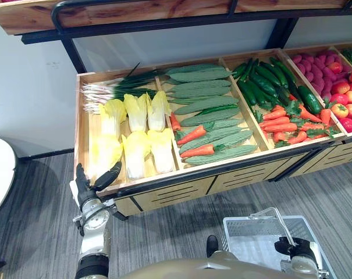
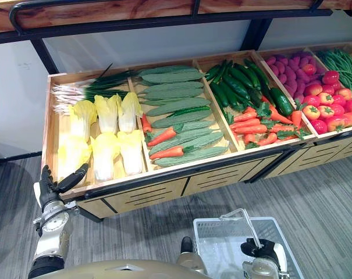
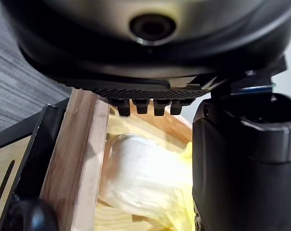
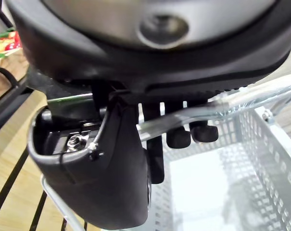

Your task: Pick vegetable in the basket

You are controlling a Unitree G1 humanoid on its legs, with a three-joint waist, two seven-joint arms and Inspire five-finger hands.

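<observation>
Setting: grey plank floor (image 1: 36,232), with a wooden display stand (image 1: 170,195) divided into compartments.
Cabbage (image 1: 106,152): pale yellow, in the front left corner of the leftmost compartment, more heads beside and behind it.
Left robot hand (image 1: 85,192): fingers straight, thumb spread, empty, at that corner's rim. Its wrist view places the cabbage just past the fingertips (image 3: 142,107).
Basket (image 1: 245,235): low, front right of the stand.
Right robot hand (image 1: 295,247): its wrist view shows the fingers curled round the basket handle (image 4: 241,103).
Neighbours: spring onions (image 1: 106,90) behind the cabbage; gourds (image 1: 205,104) and carrots (image 1: 193,135) in the next compartment.
</observation>
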